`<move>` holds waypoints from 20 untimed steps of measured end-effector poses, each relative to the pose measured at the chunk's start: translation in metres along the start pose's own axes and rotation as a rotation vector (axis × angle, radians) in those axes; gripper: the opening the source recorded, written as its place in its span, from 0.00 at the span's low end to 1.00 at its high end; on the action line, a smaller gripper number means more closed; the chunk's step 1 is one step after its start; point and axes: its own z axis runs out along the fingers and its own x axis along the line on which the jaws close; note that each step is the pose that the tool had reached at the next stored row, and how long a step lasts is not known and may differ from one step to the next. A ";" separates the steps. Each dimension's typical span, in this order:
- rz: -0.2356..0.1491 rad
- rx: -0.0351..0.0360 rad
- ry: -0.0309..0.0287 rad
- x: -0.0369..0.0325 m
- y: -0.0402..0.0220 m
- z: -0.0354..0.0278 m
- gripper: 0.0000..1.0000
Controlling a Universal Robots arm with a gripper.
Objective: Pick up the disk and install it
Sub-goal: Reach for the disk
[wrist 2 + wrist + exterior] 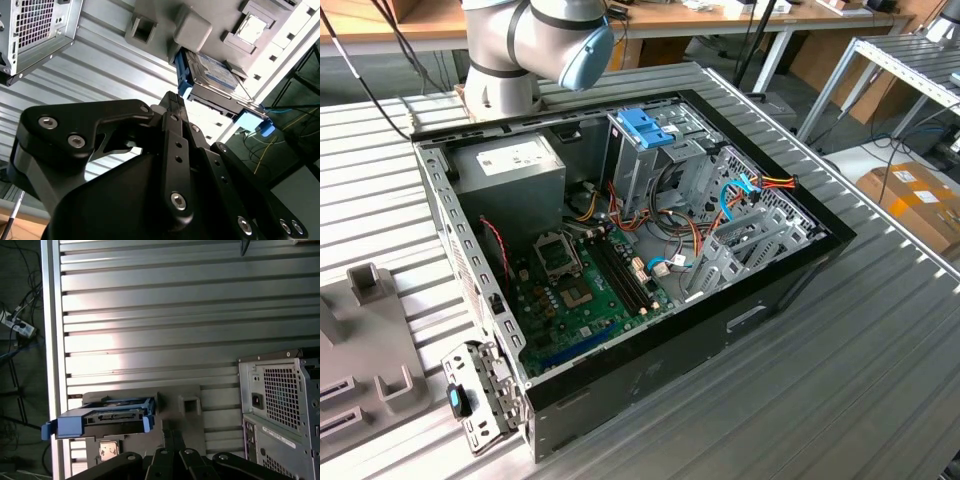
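End effector [173, 96] closed, empty-handed

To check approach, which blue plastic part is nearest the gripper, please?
The light-blue rails of the silver hard drive by the black gripper; the ridged blue latch is inside the computer case.

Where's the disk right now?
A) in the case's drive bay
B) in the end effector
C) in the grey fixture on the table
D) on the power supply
C: both wrist views show the disk sitting in the grey fixture, the end effector empty, short of it.
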 end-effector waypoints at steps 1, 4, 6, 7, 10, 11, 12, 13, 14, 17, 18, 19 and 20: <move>0.000 0.0000 0.0001 0.0000 0.0000 0.0000 0.11; 0.000 0.0013 0.0000 -0.0001 0.0000 0.0000 0.11; 0.000 0.0235 -0.0001 -0.0001 0.0000 0.0001 0.11; 0.000 0.0290 -0.0004 -0.0001 0.0000 0.0002 0.11; 0.000 0.0303 -0.0003 0.0006 0.0000 0.0002 0.11; 0.000 0.0302 -0.0003 0.0027 -0.0001 0.0004 0.11; 0.000 0.0302 -0.0005 0.0056 -0.0003 0.0007 0.11; 0.000 0.0302 -0.0005 0.0083 -0.0005 0.0009 0.11; 0.000 0.0302 -0.0006 0.0129 -0.0007 0.0012 0.11; 0.000 0.0301 -0.0014 0.0259 -0.0016 0.0023 0.11; 0.000 0.0302 -0.0016 0.0297 -0.0019 0.0026 0.11; 0.000 0.0301 -0.0020 0.0369 -0.0024 0.0031 0.11; 0.000 0.0300 -0.0029 0.0463 -0.0028 0.0041 0.11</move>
